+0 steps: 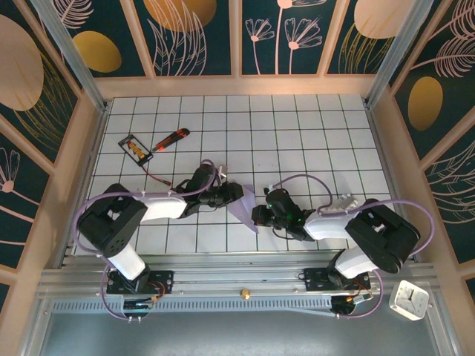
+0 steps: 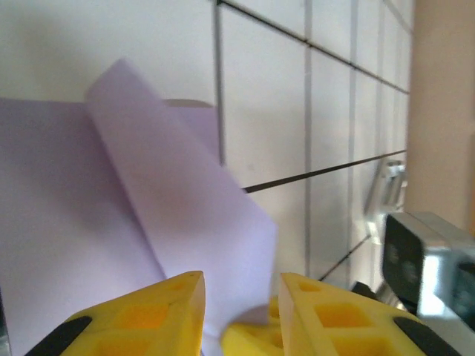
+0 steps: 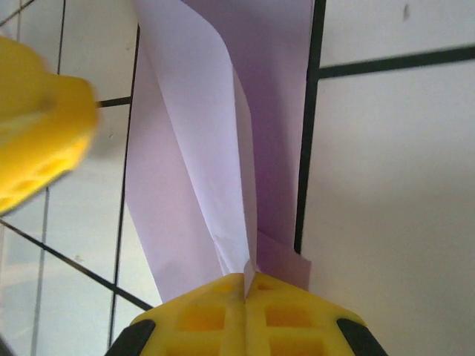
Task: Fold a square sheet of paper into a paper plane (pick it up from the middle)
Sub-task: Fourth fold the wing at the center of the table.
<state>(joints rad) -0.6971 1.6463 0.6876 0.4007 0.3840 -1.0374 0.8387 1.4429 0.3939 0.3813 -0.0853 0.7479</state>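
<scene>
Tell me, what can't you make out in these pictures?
Top view: lavender paper partly covered by left gripper and right gripper; folds unreadable.
Top view: black-framed card too small to read.
Right wrist view: paper's far end cut by top edge.

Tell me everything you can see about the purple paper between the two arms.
The paper is thin, plain pale lavender and unmarked, already partly folded: long creases leave overlapping layers that narrow toward one end. It sits between the two arms over the white gridded table. The right hand is shut on its narrow end. The left hand stands open close beside it; whether it touches the sheet I cannot tell.
</scene>
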